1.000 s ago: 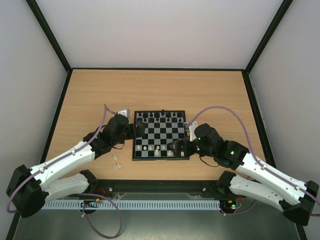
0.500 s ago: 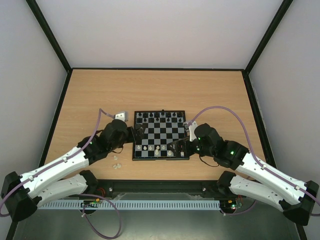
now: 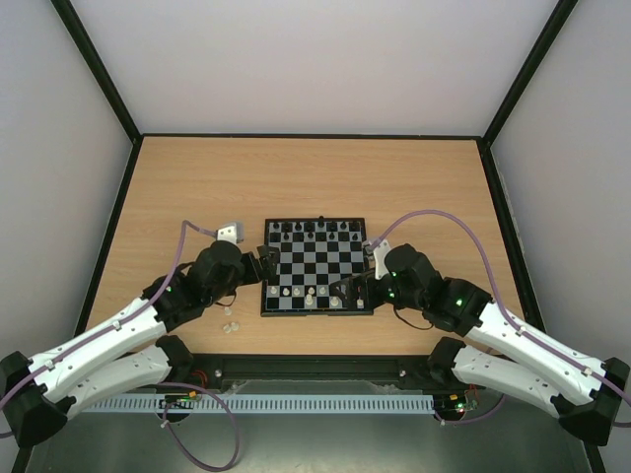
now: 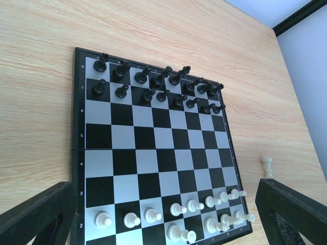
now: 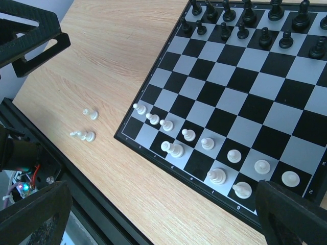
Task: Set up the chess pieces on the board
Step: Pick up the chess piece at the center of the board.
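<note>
**Q:** Which relation governed the coming pick?

**A:** We located three loose white pieces (image 3: pixel 228 313) on the worktop (image 3: pixel 315 177), off the near-left corner of the board (image 3: pixel 317 264). They lay behind the left tool (image 3: pixel 264 268), toward its own arm base. They were well apart from the right tool (image 3: pixel 345 289), which hung over the near-right part of the board. We therefore judged the left arm the nearer one.

**Q:** What state were the tools in?

**A:** Both were released, jaws spread wide, with nothing between them.

**Q:** And the long axis of the loose pieces?

**A:** In the right wrist view all three appeared to lie on their sides. Their direction was too small to fix.

**Q:** How far had the set-up reached?

**A:** The black pieces (image 3: pixel 314 230) filled the two far rows. The white pieces on the board (image 3: pixel 308 296) occupied the near rows with gaps.

**Q:** What did one view add?

**A:** The left wrist view showed a single white piece (image 4: pixel 266 167) lying on its side on the worktop beyond the board's right edge. The top view hid it beneath the right arm. The left wrist view did not show the three loose pieces.
</note>
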Available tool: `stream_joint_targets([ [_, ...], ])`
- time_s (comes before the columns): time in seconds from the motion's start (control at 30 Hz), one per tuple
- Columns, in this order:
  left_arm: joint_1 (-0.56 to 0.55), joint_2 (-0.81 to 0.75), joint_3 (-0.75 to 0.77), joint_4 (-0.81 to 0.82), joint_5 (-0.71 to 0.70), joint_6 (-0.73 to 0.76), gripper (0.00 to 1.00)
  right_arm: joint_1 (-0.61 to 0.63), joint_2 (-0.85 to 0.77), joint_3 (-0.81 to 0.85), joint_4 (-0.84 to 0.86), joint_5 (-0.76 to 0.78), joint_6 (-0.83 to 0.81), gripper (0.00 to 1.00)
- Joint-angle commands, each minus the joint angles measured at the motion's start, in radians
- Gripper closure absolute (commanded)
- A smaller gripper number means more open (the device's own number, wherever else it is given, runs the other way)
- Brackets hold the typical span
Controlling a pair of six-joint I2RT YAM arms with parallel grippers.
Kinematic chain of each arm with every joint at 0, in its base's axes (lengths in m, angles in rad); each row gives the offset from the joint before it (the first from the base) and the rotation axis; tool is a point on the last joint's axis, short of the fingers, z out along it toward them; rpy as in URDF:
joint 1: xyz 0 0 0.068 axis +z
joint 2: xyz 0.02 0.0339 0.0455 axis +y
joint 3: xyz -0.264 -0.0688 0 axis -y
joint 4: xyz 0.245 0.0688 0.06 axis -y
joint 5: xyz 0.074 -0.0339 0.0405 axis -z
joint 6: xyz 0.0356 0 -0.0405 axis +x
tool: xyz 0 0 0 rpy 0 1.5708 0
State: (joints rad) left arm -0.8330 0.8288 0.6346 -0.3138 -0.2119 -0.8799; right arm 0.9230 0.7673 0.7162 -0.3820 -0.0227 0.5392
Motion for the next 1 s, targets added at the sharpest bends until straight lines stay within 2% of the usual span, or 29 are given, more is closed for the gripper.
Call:
stream_joint_targets([
  [0.0, -0.004, -0.007, -0.025, -0.007, -0.034, -0.01, 0.01, -0.001, -0.011, -0.015, 0.007, 0.0, -0.003, 0.01],
  [0.37, -0.004, 0.028, -0.031, 0.015, -0.013, 0.006, 0.01, 0.0, -0.013, -0.013, -0.009, 0.016, 0.009, 0.01],
  [0.83, -0.002, 0.05, -0.039, -0.048, -0.054, 0.001, 0.01, -0.002, 0.067, 0.005, -0.017, 0.066, 0.003, 0.01],
  [0.97, 0.003, 0.084, -0.026, -0.127, -0.097, -0.047, 0.01, -0.001, 0.082, 0.007, -0.019, 0.045, 0.001, 0.01],
])
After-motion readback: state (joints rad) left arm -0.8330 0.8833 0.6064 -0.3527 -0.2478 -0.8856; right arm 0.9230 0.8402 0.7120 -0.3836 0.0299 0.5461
